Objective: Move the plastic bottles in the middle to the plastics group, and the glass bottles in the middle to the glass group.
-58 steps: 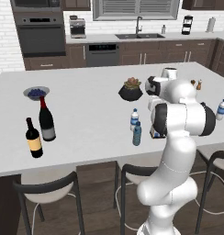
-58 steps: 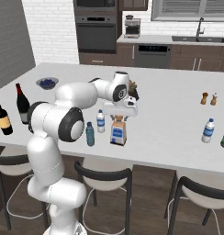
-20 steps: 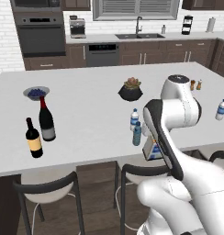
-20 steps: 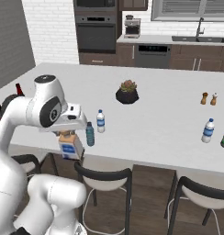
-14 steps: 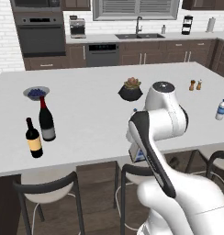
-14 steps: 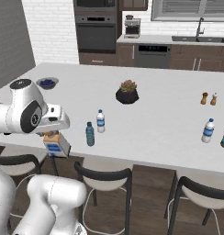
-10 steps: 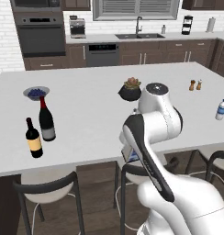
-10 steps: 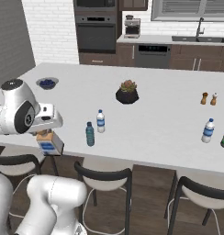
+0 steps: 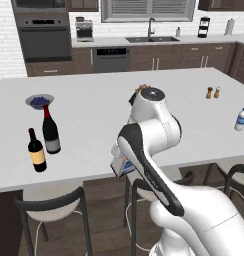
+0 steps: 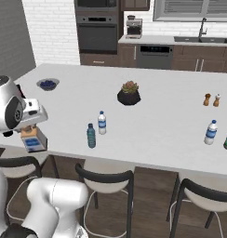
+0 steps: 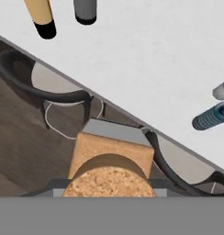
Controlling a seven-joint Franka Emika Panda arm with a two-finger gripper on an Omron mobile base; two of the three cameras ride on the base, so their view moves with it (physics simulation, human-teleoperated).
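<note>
Gripping the glass bottle (image 10: 32, 139), the end effector (image 10: 29, 128) hangs beside the counter (image 10: 152, 116).

Arm is swinging left, carrying the square cork bottle (image 10: 32, 138) in the gripper (image 10: 30, 125), leaving both water bottles (image 10: 96, 129) well right.

White island counter (image 10: 152, 125) carries bottles, a bowl (image 10: 48, 84), a plant (image 10: 129, 93).

A potted plant (image 10: 129, 93), blueberry bowl (image 9: 39, 101) and two shakers (image 9: 213, 92) are sitting on the counter (image 9: 94, 115); stools (image 10: 106, 179) are standing below.
</note>
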